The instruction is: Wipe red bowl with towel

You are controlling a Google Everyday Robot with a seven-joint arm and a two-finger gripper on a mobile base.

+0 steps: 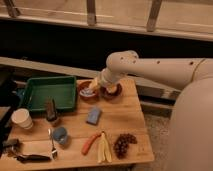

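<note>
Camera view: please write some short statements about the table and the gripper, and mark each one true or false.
1. The towel lies in the bowl beside the green tray. True.
2. The banana lies between the carrot and the grapes. True.
3. The gripper hangs over the grapes. False: it hangs just above the towel, at the far side of the table.
4. The blue sponge lies inside the green tray. False: it lies on the bare table, in front of the bowl.
</note>
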